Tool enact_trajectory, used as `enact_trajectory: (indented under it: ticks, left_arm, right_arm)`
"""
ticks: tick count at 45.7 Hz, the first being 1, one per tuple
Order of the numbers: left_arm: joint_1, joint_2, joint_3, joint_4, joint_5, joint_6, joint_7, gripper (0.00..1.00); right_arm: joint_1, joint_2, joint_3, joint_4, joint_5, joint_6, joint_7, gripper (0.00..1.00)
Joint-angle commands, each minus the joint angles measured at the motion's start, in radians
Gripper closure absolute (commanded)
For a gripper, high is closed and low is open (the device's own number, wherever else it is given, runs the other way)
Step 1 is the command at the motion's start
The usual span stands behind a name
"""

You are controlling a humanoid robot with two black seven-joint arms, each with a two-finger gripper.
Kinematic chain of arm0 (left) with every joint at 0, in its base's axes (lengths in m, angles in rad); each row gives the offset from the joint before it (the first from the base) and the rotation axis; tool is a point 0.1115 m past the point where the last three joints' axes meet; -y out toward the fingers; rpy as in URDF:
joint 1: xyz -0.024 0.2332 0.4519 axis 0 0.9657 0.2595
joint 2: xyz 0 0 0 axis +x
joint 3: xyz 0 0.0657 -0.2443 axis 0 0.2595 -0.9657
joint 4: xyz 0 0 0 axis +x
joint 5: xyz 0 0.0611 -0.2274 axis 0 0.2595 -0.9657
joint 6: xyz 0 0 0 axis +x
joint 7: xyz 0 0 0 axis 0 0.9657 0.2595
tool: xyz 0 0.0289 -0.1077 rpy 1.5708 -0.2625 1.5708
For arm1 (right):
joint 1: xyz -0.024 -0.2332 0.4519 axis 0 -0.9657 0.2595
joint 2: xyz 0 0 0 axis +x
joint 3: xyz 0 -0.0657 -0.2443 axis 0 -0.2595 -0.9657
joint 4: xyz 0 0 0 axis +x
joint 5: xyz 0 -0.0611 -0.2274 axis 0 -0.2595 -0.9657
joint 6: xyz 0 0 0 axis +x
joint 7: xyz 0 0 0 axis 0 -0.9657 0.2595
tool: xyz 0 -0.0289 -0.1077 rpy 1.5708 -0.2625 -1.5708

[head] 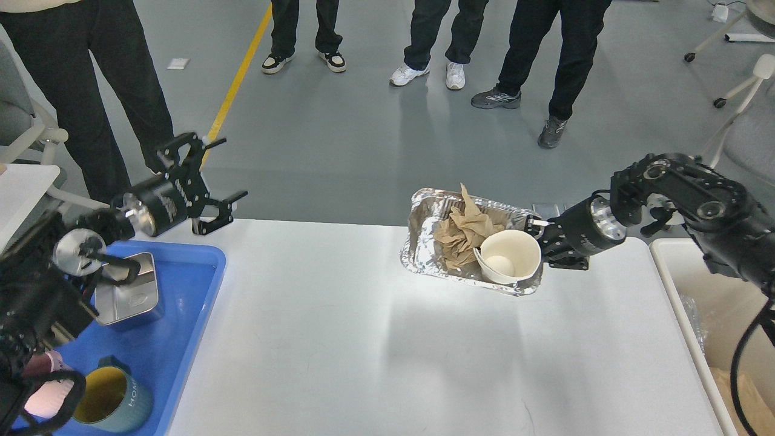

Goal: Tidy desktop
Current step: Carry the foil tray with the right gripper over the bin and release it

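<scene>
The white desktop (375,351) fills the middle of the head view. My right gripper (536,233) is shut on the right rim of a crinkled foil tray (424,209) and holds it above the desktop's far side, with its shadow below. The foil tray carries crumpled brown paper (463,230) and a white paper cup (511,257) lying on its side. The tray and cup mostly hide the gripper's fingers. My left gripper (221,175) is open and empty, raised above the desktop's far left corner.
A blue plastic tray (194,290) at the left holds a metal container (130,290) and a teal mug (115,402). A beige bin (672,284) stands at the right edge. Several people stand beyond the table.
</scene>
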Motion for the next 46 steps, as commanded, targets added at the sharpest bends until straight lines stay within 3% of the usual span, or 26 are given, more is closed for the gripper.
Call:
enact_trajectory:
  ticks: [1,6,14,21,27,46]
  left_arm:
    - [0.095,-0.039,-0.041,0.003,-0.090,-0.009,-0.015,0.03]
    - [0.098,-0.047,-0.072,0.003,-0.092,-0.010,-0.044,0.03]
    - [0.106,-0.049,-0.076,0.010,-0.095,-0.038,-0.045,0.03]
    - [0.109,-0.053,-0.075,0.010,-0.109,-0.044,-0.047,0.03]
    - [0.129,-0.049,-0.076,0.010,-0.112,-0.049,-0.047,0.03]
    - [0.143,-0.036,-0.078,0.012,-0.118,-0.053,-0.058,0.03]
  right_arm:
    - [-0.068,-0.106,0.104,-0.059,0.001,-0.040,0.012,1.00]
    - [-0.161,-0.141,0.267,-0.123,0.002,-0.096,0.032,1.00]
    - [-0.284,-0.197,0.537,-0.181,0.008,-0.217,0.038,1.00]
    - [-0.336,-0.209,0.677,-0.253,0.024,-0.240,0.055,1.00]
    - [-0.355,-0.211,0.709,-0.315,0.051,-0.284,0.077,1.00]
    - [-0.519,-0.286,0.706,-0.427,0.077,-0.422,0.078,1.00]
